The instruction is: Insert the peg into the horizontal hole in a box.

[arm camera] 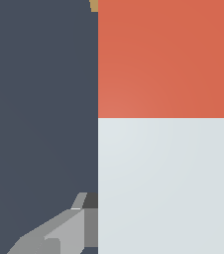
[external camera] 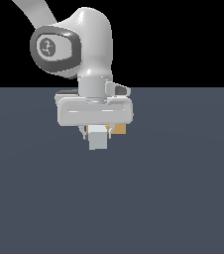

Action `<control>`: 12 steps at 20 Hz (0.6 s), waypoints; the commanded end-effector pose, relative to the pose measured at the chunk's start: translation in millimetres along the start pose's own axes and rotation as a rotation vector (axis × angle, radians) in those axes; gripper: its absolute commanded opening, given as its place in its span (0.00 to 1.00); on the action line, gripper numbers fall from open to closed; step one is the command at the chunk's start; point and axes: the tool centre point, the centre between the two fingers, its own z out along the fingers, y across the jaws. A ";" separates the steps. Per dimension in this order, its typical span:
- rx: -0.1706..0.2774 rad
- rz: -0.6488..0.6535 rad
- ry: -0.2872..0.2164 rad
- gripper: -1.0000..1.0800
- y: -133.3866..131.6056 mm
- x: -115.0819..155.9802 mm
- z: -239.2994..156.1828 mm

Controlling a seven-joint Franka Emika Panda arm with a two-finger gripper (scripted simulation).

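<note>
A: Under the gripper (external camera: pixel 98 130), I see the peg (external camera: pixel 98 138) held in the fingers, which are closed on its pale half, with its grey end facing the exterior camera.

B: Box?

A: The box (external camera: pixel 119 129) sits just behind, tan edges showing either side. Peg's long axis points toward it; I can't see the hole.

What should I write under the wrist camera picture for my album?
Up close: the red-and-white peg fills the right half of the view, one gripper finger beside it.
</note>
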 end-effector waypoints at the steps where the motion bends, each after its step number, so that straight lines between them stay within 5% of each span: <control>1: -0.004 0.037 0.000 0.00 3.6 4.6 -3.9; 12: -0.003 0.097 -0.001 0.00 8.6 12.3 -7.6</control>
